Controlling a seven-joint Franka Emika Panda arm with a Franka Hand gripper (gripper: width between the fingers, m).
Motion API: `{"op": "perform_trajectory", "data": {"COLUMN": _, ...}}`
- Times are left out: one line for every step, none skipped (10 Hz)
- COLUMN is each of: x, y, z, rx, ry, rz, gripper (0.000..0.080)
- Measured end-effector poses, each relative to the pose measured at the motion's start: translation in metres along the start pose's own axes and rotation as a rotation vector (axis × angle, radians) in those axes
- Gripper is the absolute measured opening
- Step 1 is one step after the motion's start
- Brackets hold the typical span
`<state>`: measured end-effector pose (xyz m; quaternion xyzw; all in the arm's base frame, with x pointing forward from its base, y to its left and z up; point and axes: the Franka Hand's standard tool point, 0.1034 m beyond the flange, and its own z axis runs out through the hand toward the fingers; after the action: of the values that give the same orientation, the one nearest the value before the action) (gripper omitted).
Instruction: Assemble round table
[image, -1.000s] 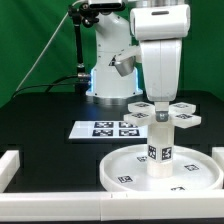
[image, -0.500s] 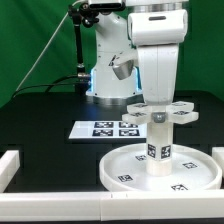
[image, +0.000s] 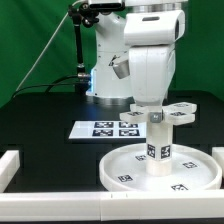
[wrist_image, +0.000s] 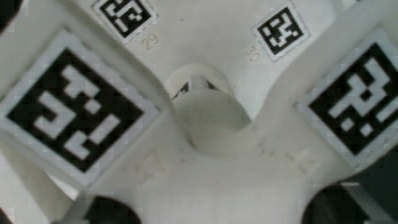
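Note:
The cross-shaped piece (image: 168, 114) sits on top of the short thick cylinder leg (image: 158, 146). The leg stands upright in the middle of the large rimmed round disc (image: 125, 170), at the front on the exterior view's right. My gripper (image: 152, 107) comes straight down onto the cross's hub and is shut on it. In the wrist view the cross-shaped piece (wrist_image: 205, 110) fills the picture with its tagged arms. My gripper (wrist_image: 222, 212) holds its white hub between dark fingertips (wrist_image: 107, 212).
The marker board (image: 105, 128) lies flat on the black table at the disc's far side, toward the exterior view's left. A low white wall (image: 12, 165) borders the table at the front left. The arm's base (image: 105, 75) and a black pole (image: 78, 45) stand at the back.
The jaws have closed on the cross-shaped piece. The hand has turned about its vertical axis above the leg, and the cross's arms have swung round a little with it.

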<state>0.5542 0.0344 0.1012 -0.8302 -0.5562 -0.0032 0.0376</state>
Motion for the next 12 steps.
{"op": "perform_trajectory", "data": {"x": 0.0008, "y": -0.0019, "z": 0.0007, "rx": 0.008, "ry": 0.001, "rz": 0.175, "gripper": 0.0443}}
{"op": "perform_trajectory", "data": {"x": 0.002, "y": -0.003, "z": 0.001, "rx": 0.01, "ry": 0.0, "rz": 0.272, "gripper": 0.0445}}
{"op": "perform_trajectory", "data": {"x": 0.0026, "y": -0.0031, "z": 0.0011, "rx": 0.007, "ry": 0.0, "rz": 0.352, "gripper": 0.0445}}
{"op": "perform_trajectory", "data": {"x": 0.0029, "y": -0.0024, "z": 0.001, "rx": 0.003, "ry": 0.003, "rz": 0.392, "gripper": 0.0445}}
{"op": "perform_trajectory", "data": {"x": 0.0029, "y": -0.0026, "z": 0.0012, "rx": 0.003, "ry": 0.003, "rz": 0.475, "gripper": 0.0445}}
{"op": "perform_trajectory", "data": {"x": 0.0031, "y": -0.0026, "z": 0.0012, "rx": 0.003, "ry": 0.003, "rz": 0.529, "gripper": 0.0445}}
{"op": "perform_trajectory", "data": {"x": 0.003, "y": -0.0026, "z": 0.0013, "rx": 0.004, "ry": 0.003, "rz": 0.598, "gripper": 0.0445}}
{"op": "perform_trajectory", "data": {"x": 0.0031, "y": -0.0027, "z": 0.0013, "rx": 0.004, "ry": 0.002, "rz": 0.633, "gripper": 0.0445}}
{"op": "perform_trajectory", "data": {"x": 0.0032, "y": -0.0027, "z": 0.0013, "rx": 0.004, "ry": 0.002, "rz": 0.724, "gripper": 0.0445}}
{"op": "perform_trajectory", "data": {"x": 0.0034, "y": -0.0028, "z": 0.0015, "rx": 0.003, "ry": 0.014, "rz": 0.811, "gripper": 0.0445}}
{"op": "perform_trajectory", "data": {"x": 0.0024, "y": -0.0048, "z": 0.002, "rx": -0.004, "ry": 0.048, "rz": 0.906, "gripper": 0.0445}}
{"op": "perform_trajectory", "data": {"x": 0.0016, "y": -0.0076, "z": 0.0026, "rx": 0.003, "ry": 0.089, "rz": 1.068, "gripper": 0.0445}}
